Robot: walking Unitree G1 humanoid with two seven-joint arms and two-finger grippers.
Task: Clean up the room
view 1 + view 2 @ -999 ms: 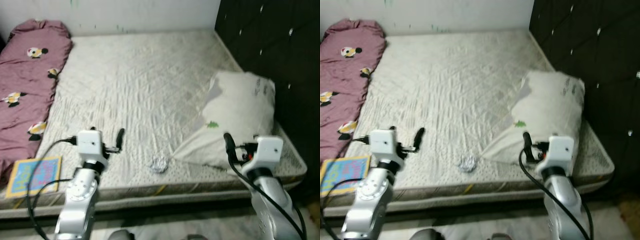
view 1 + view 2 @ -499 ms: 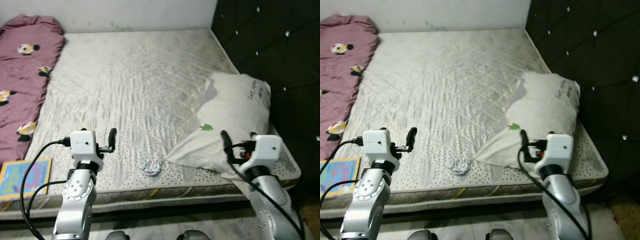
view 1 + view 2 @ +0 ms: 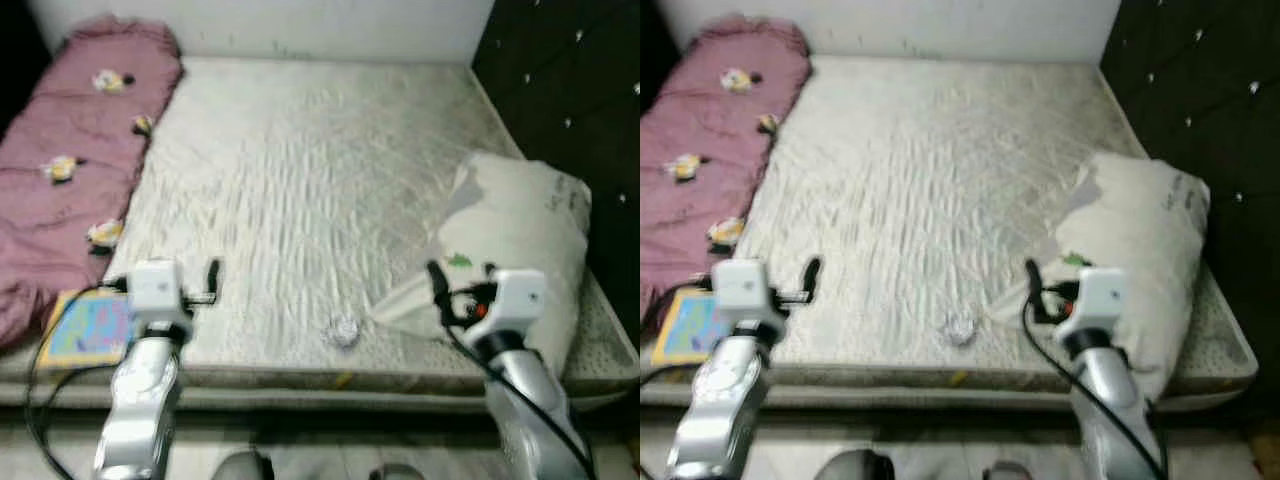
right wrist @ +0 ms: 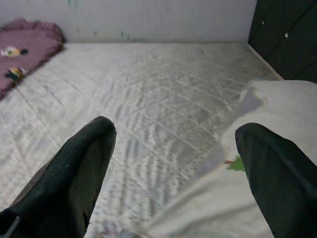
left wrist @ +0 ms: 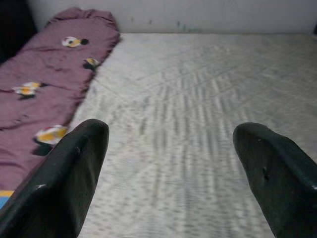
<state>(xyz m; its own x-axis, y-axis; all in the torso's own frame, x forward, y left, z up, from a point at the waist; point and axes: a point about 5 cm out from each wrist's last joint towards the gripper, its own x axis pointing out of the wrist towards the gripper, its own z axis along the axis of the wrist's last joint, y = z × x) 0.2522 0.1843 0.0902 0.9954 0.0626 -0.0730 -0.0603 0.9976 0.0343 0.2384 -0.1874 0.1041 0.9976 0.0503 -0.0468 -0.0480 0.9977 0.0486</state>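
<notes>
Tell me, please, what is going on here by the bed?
The robot stands at the edge of a bare mattress, both arms raised over its near side. The left gripper and right gripper are both open and hold nothing. A small crumpled wad lies near the front edge between them. A white pillow rests by the dark headboard, a maroon blanket along the robot's left, and a colourful book near the left arm. Nothing has been picked up yet.
</notes>
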